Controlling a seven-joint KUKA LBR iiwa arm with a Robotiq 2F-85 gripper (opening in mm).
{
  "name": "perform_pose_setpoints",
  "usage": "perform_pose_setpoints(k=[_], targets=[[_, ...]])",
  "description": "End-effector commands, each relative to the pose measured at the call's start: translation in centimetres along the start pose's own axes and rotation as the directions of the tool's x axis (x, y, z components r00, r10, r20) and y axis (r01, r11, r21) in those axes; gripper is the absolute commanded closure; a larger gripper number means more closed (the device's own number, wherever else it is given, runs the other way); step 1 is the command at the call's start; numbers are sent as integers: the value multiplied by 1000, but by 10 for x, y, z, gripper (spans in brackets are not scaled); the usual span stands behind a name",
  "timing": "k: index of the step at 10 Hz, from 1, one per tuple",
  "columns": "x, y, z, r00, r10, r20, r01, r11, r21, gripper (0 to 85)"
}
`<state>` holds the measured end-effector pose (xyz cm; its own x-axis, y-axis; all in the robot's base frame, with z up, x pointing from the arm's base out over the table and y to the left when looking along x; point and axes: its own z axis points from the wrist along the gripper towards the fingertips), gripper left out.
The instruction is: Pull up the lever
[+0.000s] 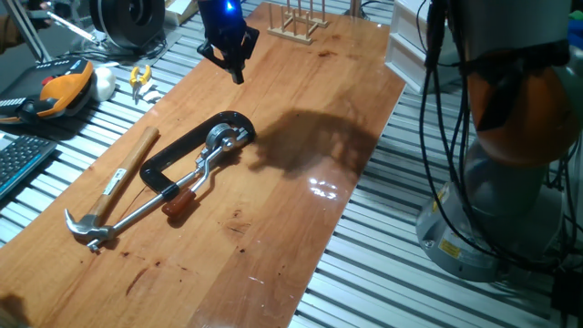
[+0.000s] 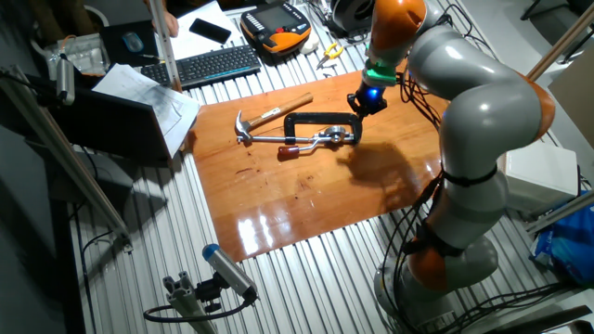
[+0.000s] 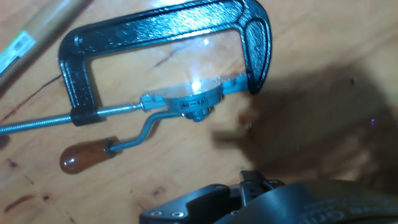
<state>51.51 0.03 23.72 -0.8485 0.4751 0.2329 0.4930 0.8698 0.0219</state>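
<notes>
The black C-shaped clamp lies flat on the wooden table. Its lever is a short thin silver arm with a reddish-brown tip, lying low beside the longer steel rod. In the hand view the lever runs left from the shiny hinge to the tip. My gripper hangs above the table beyond the clamp's curved end, apart from it, with fingers together and empty. It also shows in the other fixed view, to the right of the clamp.
A wooden-handled claw hammer lies just left of the clamp. A wooden rack stands at the table's far end. A keyboard, a pendant and pliers lie off the board.
</notes>
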Motion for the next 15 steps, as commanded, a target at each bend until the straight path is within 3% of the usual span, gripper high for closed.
perform_pose_setpoints(k=[1,2,5,6,8,10,11,12,13,15], targets=[[0,0,0,917,397,-46,-400,912,-95,850],[0,0,0,922,377,-92,-386,917,-98,850],[0,0,0,961,266,-71,-268,963,-17,850],[0,0,0,952,302,-52,-303,953,-4,850],[0,3,1,925,375,-66,-376,927,-10,850],[-5,20,11,872,487,-55,-488,873,-7,850],[-10,28,17,835,545,-70,-548,836,-26,680],[-15,36,24,808,585,-70,-588,808,-35,680],[-21,44,30,779,623,-72,-627,778,-48,510],[-26,57,45,686,722,-87,-727,679,-102,510]])
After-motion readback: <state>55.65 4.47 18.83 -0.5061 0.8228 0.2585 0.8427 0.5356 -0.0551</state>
